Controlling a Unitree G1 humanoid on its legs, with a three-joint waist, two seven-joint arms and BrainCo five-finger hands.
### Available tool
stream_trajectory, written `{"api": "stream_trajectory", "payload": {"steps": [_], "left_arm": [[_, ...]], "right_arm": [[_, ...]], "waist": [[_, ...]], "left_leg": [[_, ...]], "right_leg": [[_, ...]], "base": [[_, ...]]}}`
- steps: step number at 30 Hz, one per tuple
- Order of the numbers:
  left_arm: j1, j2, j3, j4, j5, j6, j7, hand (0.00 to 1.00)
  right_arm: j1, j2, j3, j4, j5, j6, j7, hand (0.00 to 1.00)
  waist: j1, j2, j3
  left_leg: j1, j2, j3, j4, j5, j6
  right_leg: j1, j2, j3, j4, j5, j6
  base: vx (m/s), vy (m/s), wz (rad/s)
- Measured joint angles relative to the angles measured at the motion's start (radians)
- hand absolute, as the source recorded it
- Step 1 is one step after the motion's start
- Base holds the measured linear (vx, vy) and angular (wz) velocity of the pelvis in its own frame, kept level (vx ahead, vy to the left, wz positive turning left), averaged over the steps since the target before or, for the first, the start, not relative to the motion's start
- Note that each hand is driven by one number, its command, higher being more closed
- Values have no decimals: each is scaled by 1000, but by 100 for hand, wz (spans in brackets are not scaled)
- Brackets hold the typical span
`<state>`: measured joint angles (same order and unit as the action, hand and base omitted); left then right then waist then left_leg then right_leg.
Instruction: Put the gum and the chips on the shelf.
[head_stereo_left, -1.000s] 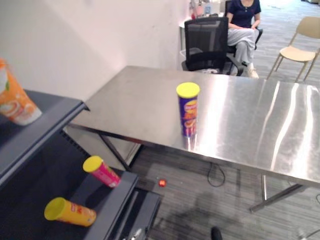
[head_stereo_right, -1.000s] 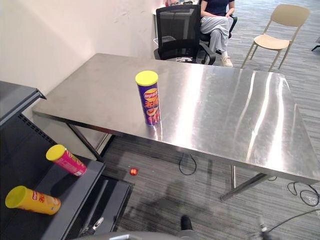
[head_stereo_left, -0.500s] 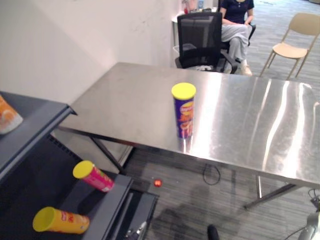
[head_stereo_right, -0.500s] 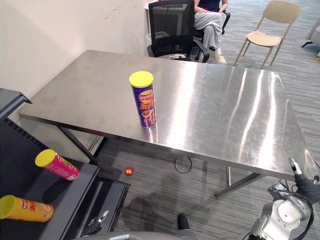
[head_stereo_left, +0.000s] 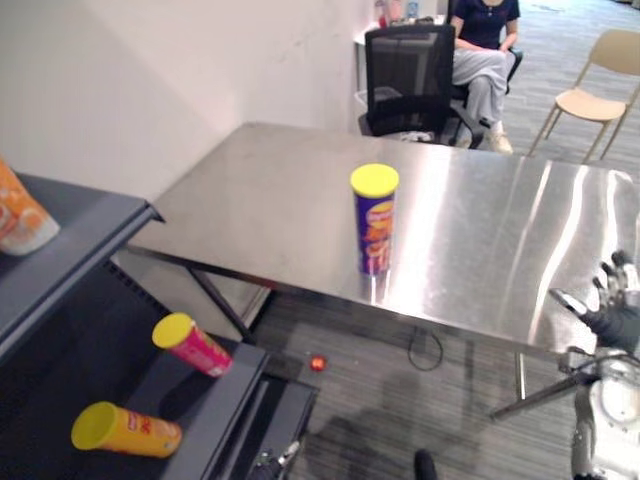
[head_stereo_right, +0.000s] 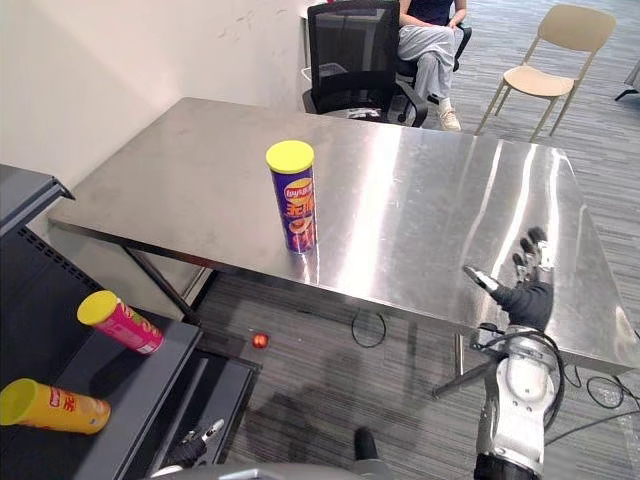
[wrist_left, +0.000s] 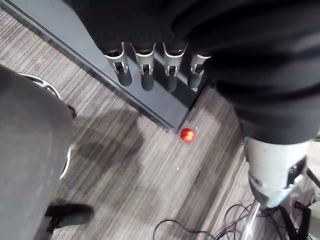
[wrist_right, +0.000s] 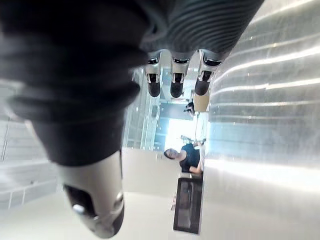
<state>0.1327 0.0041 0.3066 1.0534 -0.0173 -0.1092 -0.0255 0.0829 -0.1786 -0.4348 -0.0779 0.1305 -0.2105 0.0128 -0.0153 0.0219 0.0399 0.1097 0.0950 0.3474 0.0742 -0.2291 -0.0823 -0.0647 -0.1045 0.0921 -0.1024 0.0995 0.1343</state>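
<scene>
Well left of the empty, wide-spread right hand (head_stereo_right: 527, 299), the chips can (head_stereo_right: 292, 196) stands upright, so reach across low and wrap its middle squarely.

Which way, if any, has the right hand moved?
Yes, the right hand has risen from below the near edge of the table to above it.

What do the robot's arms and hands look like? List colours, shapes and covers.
The right hand has slim silver fingers with dark tips, a dark ribbed cover over its back and wrist, and a smooth silver-grey forearm. The left hand has the same silver, dark-tipped fingers and dark ribbed cover.
</scene>
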Motion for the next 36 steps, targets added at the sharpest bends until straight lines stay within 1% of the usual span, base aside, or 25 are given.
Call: {"api": "stream_trajectory", "payload": {"steps": [1, 5, 8, 12, 16, 25, 27, 32, 36], "left_arm": [[-2, 2, -6, 0, 0, 0, 0, 0], [-10, 6, -9, 0, 0, 0, -1, 0], [-14, 12, -28, 0, 0, -2, -1, 0], [-14, 13, -35, 0, 0, -5, -1, 0], [-16, 22, -47, 0, 0, -11, -1, 0], [-22, 29, -75, 2, 0, -11, 3, 0], [-29, 29, -76, 2, 0, -11, 8, 0], [-29, 29, -76, 1, 0, -11, 13, 0], [-31, 30, -77, 2, 0, -10, 18, 0]], "right_arm": [[1, -7, 35, -8, 6, 0, 23, 0], [3, -9, 104, -37, 18, -1, 65, 0], [3, -11, 143, -41, 38, -1, 85, 0], [1, -32, 213, -66, 46, -1, 101, 0], [-27, -59, 277, -68, 46, -1, 103, 0], [-125, -66, 366, -58, 46, -1, 74, 0], [-150, -79, 389, -39, 46, 0, 65, 0], [-189, -79, 413, 8, 46, 3, 59, 0], [-230, -79, 425, 30, 45, 17, 51, 0]], "waist": [[0, 0, 0], [7, -8, 5], [17, -12, 7], [17, -12, 8], [20, -23, 15], [29, -23, 15], [43, -23, 15], [47, -23, 16], [48, -23, 17]], "left_leg": [[0, 1, -1, 0, 0, 0], [0, 3, -3, 3, 0, 0], [0, 4, -7, 5, 0, 0], [0, 4, -15, 6, 0, 0], [-4, 4, -29, 14, 0, 0], [-6, 3, -34, 15, 1, 1], [-6, 3, -37, 15, 1, 1], [-7, 3, -58, 14, 4, 2], [-7, 2, -58, 13, 6, 3]], "right_leg": [[1, 1, -1, 0, 0, 0], [4, 0, -4, 0, 0, 0], [6, -2, -9, 0, 0, 0], [11, -4, -17, -1, 0, 0], [18, -4, -34, -1, 0, 0], [18, -4, -39, -1, 0, 0], [20, -5, -44, -1, 0, 0], [32, -6, -67, -2, 0, 0], [32, -7, -69, -3, 0, 0]], "base": [[-17, -34, 1], [-29, -38, 2], [-30, -35, 4], [-25, -35, 5], [-26, -36, 9], [-15, -22, 1], [-21, -34, 4], [-17, -32, 12], [-6, -7, 1]]}}
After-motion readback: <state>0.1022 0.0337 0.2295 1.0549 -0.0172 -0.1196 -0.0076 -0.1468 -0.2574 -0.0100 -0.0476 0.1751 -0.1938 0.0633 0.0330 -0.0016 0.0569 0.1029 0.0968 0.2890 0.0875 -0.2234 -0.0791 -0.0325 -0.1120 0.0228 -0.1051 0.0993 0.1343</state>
